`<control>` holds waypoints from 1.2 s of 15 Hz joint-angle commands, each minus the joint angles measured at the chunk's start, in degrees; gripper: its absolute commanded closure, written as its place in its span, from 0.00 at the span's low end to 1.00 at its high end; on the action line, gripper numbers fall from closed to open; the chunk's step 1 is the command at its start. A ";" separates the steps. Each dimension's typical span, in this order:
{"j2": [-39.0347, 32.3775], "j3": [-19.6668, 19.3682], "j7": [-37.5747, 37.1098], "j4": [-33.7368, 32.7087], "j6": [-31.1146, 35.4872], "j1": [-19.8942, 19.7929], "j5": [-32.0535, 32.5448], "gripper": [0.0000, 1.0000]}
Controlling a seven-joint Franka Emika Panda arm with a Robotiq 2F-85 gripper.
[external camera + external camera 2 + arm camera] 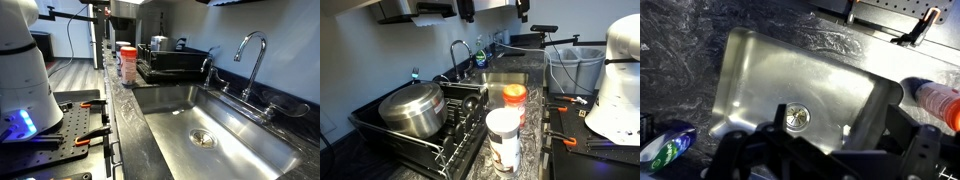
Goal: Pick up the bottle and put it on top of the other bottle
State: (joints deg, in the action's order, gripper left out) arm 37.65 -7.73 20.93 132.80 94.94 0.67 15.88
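Observation:
The bottle (514, 100), pale with a red cap, stands on the dark counter beside the sink. It also shows in an exterior view (127, 62) and at the right edge of the wrist view (938, 100). The other bottle (503, 135), greyish with a pale top, stands right next to it, nearer the dish rack. My gripper (832, 105) hangs high over the sink basin, well away from both bottles. Its dark fingers are spread and nothing is between them. In the exterior views I cannot make out the fingers.
A steel sink (240, 135) with a drain (795, 117) and a faucet (250, 50) fills the counter's middle. A dish rack (460, 130) holds a large pot (413, 110). A dish soap bottle (665, 145) stands by the sink's corner. My arm's white base (620, 80) stands on the perforated plate.

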 commanded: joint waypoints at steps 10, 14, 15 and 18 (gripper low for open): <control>7.28 3.90 1.26 8.36 -3.57 6.00 -6.87 0.00; 9.20 5.07 3.04 9.87 -3.33 10.82 -12.14 0.00; 9.36 5.33 4.10 10.04 -3.68 12.00 -13.18 0.00; 8.28 6.31 5.93 9.65 -5.99 14.78 -15.26 0.00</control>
State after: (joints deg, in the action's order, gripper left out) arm 46.13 -2.23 24.29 142.48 91.66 13.44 2.54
